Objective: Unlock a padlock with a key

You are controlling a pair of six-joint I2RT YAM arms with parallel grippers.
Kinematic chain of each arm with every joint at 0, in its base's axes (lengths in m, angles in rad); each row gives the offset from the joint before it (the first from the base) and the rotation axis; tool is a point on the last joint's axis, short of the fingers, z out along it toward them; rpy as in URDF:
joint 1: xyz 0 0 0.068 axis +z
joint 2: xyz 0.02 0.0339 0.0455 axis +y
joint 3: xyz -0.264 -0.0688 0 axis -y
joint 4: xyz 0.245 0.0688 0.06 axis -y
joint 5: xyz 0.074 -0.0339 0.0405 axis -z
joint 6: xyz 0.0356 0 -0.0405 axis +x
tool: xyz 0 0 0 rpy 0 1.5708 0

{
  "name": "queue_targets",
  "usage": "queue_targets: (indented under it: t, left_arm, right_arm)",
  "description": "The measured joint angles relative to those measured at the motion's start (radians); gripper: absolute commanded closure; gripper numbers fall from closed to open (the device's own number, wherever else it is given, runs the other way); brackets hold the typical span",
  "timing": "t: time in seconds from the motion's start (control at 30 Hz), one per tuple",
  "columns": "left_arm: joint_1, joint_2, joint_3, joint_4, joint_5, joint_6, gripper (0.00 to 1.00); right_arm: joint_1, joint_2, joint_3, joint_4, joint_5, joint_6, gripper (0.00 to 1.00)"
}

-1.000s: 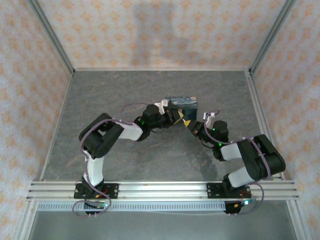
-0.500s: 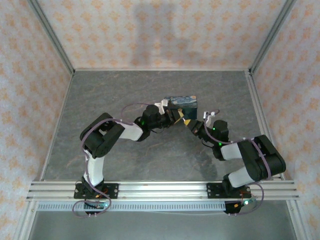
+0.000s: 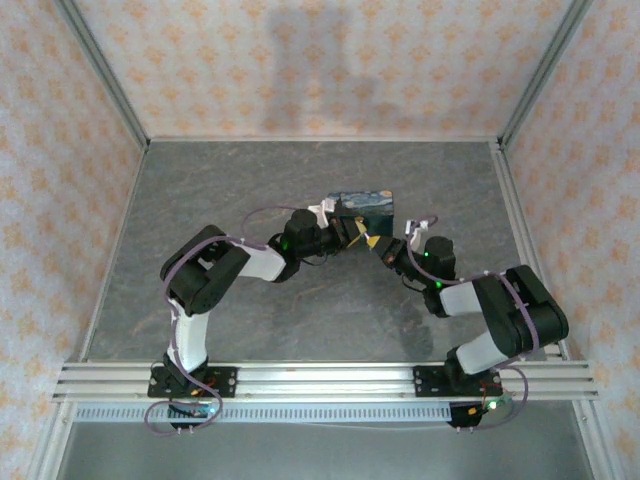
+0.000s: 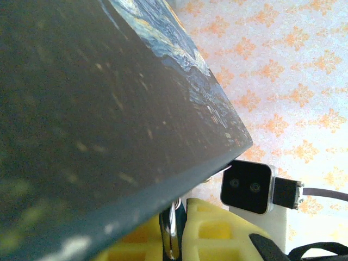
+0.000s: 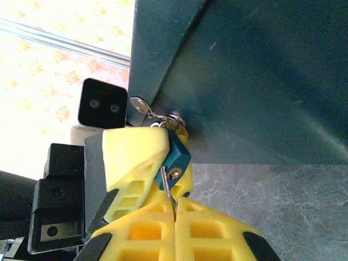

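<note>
A small teal padlock (image 5: 178, 154) with a brass keyhole hangs from a metal hasp (image 5: 142, 105) on the dark box (image 3: 362, 205) that bears the starry-night print. My left gripper (image 4: 174, 229) is shut on the padlock, and its yellow fingers (image 5: 136, 157) squeeze it from both sides. My right gripper (image 5: 175, 200) is shut on the thin metal key (image 5: 167, 186). The key's blade reaches up to the padlock's underside just left of the keyhole; whether it is inside I cannot tell. In the top view the left gripper (image 3: 352, 232) and right gripper (image 3: 378, 243) meet at the box's front.
The box's dark side (image 4: 98, 109) looms close over the left wrist camera. The right wrist's camera housing (image 4: 247, 188) sits right beside the left fingers. Grey marbled tabletop (image 3: 250, 180) spreads around the box, with patterned walls behind and an aluminium rail (image 3: 320, 378) at the near edge.
My right gripper has edged slightly sideways. The left arm and the box have stayed put.
</note>
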Motion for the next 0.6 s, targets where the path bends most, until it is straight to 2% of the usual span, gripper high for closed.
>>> queue_targets:
  t: [0.6]
  left_arm:
    - [0.0, 0.009, 0.0, 0.028, 0.0, -0.021, 1.0]
  right_arm:
    - [0.0, -0.006, -0.015, -0.011, -0.001, 0.0, 1.0]
